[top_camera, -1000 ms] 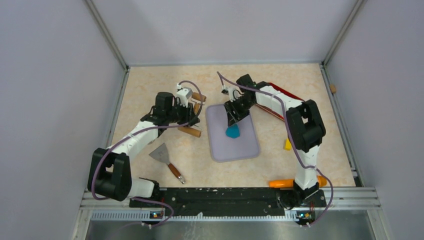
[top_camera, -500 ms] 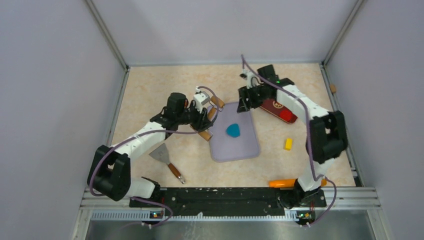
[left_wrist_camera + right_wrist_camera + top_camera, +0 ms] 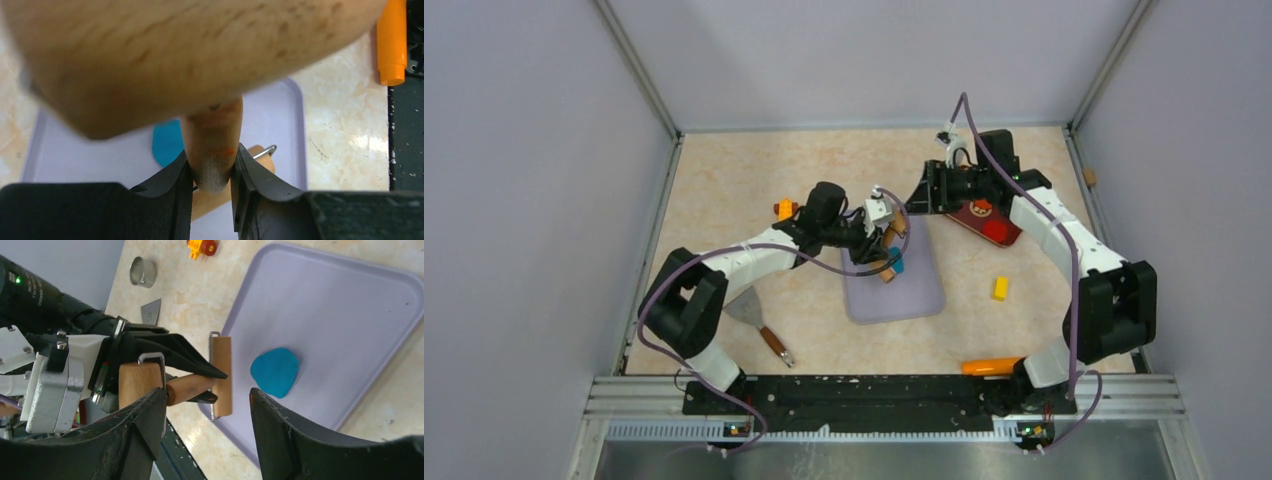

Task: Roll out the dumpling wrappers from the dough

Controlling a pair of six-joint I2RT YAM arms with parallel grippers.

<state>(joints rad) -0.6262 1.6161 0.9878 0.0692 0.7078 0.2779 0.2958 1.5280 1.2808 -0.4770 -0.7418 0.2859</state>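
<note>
The left gripper (image 3: 212,172) is clamped on the thin wooden handle of the roller (image 3: 175,55), one finger on each side. The roller's big barrel fills the top of the left wrist view, blurred. Its small head shows just below the fingers, over the mat (image 3: 280,115); whether that head touches the mat I cannot tell. The dough (image 3: 167,142), a single teal lump, lies on the mat just beside the held handle, to the gripper's left in its own view. In the right wrist view a gap shows between the dough and the small head. Beyond the mat, well off to this gripper's right, an orange marker (image 3: 391,40) lies on the surface (image 3: 340,130).

The right gripper (image 3: 207,395) stands wide with nothing between its fingers, near the mat's far edge. In its view the dough sits just ahead of one finger, and the left gripper with the roller sits ahead of the other. Farther out, past the left gripper, a scraper (image 3: 151,311) and a metal ring (image 3: 141,271) lie on the surface.
</note>
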